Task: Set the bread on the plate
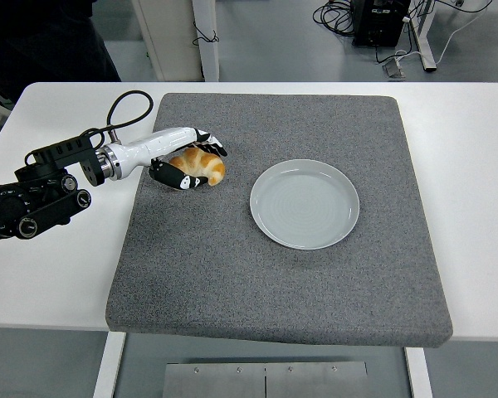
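Over the grey mat's (pixel 282 274) left side, the left hand (pixel 185 159) grips the bread (pixel 201 165), fingers wrapped round it, seemingly just off the surface, well left of the plate (pixel 305 204).

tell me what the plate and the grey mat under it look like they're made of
Plate: likely glazed ceramic, pale grey-blue, with a soft sheen and faint concentric rings. Mat: looks like felt or dense foam, matte, speckled grey, with thick soft rounded edges.
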{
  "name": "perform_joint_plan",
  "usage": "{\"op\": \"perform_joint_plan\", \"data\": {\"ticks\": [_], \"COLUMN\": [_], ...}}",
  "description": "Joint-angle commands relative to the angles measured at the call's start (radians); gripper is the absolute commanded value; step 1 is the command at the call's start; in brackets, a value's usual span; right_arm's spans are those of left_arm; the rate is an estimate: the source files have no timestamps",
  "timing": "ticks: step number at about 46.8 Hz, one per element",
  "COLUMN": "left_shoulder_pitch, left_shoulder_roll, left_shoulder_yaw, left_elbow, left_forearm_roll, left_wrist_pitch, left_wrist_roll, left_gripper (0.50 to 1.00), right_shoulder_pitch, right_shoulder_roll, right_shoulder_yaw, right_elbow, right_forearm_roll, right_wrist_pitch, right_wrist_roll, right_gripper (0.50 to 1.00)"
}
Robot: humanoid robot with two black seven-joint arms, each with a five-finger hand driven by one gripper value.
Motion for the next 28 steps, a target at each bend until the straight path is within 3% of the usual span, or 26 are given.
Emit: {"op": "perform_joint_plan", "data": {"ticks": [1,28], "left_shoulder_pitch": [-0.017,-0.157], "left_shoulder_roll": [0.001,-0.008], "left_shoulder_yaw": [-0.002,-0.053], "left_elbow": [0.000,0.000], "left_forearm_roll": [0.002,0.004], "left_wrist_pitch": [-0.001,-0.019], "left_wrist_roll": [-0.001,-0.017], "left_gripper": [0.621,0.630], "right_shoulder_pitch": [0.000,0.000], "right_shoulder_roll": [0.000,0.000], "right_shoulder_yaw": [0.000,0.000], "right_elbow": [0.000,0.000], "right_forearm_roll": [0.000,0.000], "right_wrist_pitch": [0.000,0.000], "right_wrist_roll": [0.000,0.000], "right_gripper": [1.000,1.000]}}
